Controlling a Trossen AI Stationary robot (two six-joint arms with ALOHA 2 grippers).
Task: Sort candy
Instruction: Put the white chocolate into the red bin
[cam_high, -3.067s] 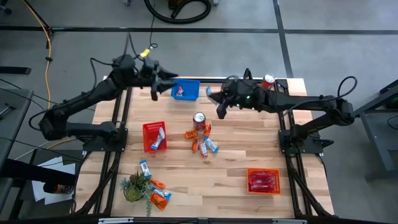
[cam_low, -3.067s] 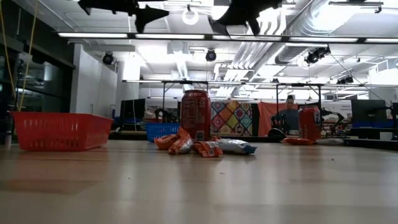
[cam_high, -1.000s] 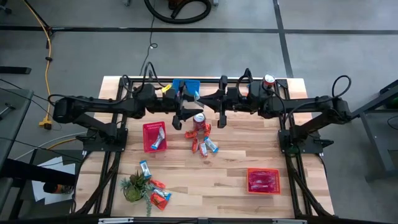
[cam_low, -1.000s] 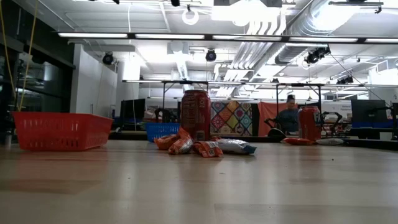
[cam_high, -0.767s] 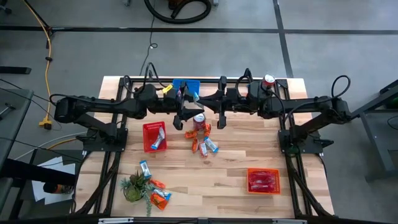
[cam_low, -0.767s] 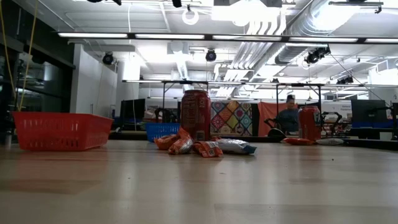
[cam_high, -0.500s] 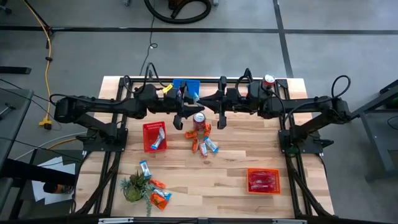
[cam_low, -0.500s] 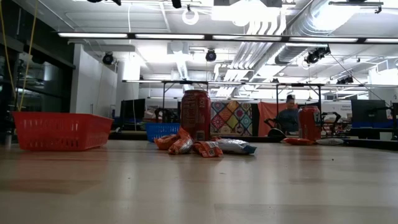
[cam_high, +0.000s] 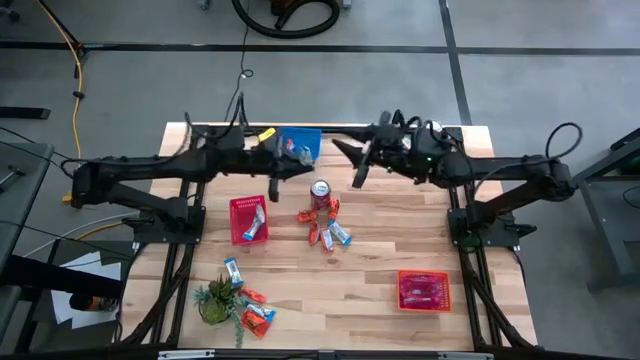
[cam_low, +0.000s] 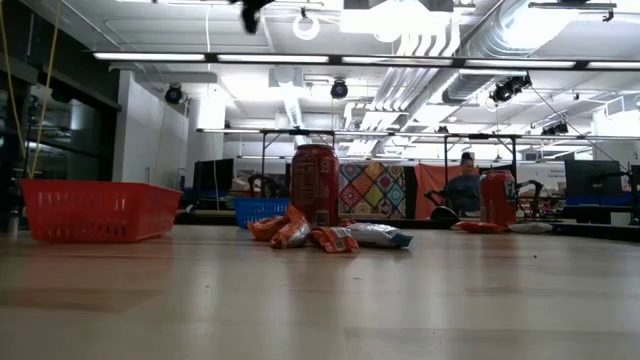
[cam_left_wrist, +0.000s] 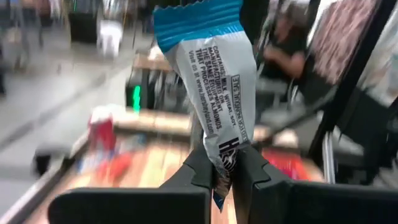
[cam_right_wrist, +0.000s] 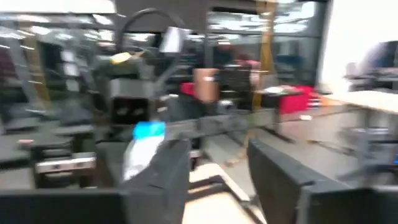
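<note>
Left gripper, clenched on the lower edge of a blue-and-white candy packet held above the table; light, limp, crinkly wrapper, best pinched at a sealed end.

Can mid-table, candy pile just before it; plant near-left, probably among packets.

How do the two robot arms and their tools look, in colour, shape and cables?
Both arms are black and slender, built of jointed tubular segments, with loose black cables looping along them. The left arm carries a small yellow tag near its wrist. The left tool ends in two flat, angular black fingers; the right tool has the same broad dark fingers.
</note>
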